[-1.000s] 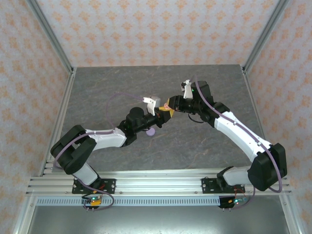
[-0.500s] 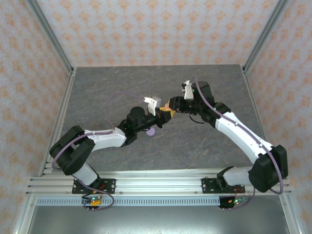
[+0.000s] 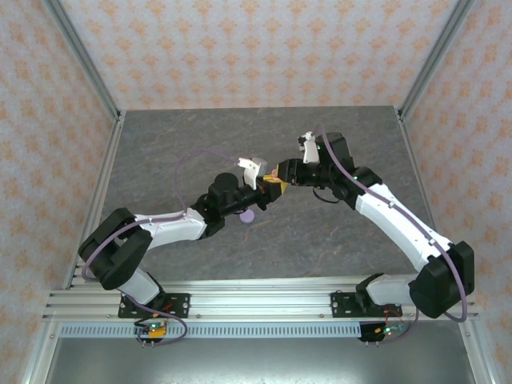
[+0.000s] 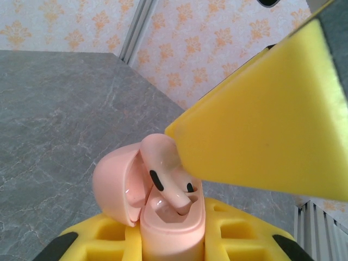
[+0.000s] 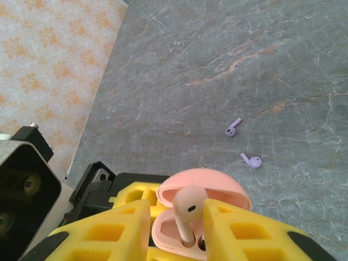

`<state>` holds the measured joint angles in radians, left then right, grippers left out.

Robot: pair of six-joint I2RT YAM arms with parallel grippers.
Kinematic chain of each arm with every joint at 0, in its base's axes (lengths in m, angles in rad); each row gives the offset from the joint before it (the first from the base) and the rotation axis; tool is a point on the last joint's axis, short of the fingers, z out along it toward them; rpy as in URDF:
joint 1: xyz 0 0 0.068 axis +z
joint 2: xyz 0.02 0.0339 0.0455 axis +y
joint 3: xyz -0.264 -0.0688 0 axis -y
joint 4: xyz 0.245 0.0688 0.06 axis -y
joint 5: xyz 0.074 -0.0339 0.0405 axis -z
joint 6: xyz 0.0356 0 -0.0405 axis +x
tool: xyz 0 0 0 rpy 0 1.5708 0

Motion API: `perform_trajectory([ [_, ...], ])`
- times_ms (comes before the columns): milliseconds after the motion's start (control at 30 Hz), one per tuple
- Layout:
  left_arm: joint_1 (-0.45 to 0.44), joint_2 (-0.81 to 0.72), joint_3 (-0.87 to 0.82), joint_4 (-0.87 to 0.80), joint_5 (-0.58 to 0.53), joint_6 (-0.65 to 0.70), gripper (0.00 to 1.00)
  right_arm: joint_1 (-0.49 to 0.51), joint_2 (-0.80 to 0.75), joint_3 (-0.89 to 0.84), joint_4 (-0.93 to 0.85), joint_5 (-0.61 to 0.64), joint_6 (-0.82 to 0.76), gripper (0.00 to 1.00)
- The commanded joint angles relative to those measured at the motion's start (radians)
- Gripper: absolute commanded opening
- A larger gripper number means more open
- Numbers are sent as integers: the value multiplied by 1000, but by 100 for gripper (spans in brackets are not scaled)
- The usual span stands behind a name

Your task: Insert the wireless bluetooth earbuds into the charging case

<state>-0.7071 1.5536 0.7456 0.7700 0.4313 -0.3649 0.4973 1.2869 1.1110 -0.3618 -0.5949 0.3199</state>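
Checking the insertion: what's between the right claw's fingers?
A pink earbud, stem down in the open case, shown in the right wrist view.

- The top camera hangs high behind the arm bases (image 3: 156, 304), looking down across the whole grey table (image 3: 320, 248).
- Each wrist camera peers forward from very close.
- Both wrist views share the open pink charging case (image 4: 174, 234).
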Motion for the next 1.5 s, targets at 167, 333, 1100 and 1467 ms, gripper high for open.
perform_trajectory([
  [167,-5,-68,32,-21,41,96,12,8,-40,52,-71,-4,-44,34],
  [333,-4,-85,35,-46,53,140,11,8,-52,64,-81,-13,-44,37],
  [1100,-9,-131,66,-173,107,235,11,11,-45,140,-180,-35,-88,37],
  [1467,-11,-134,80,-175,134,229,11,25,-12,155,-209,-58,-101,37],
])
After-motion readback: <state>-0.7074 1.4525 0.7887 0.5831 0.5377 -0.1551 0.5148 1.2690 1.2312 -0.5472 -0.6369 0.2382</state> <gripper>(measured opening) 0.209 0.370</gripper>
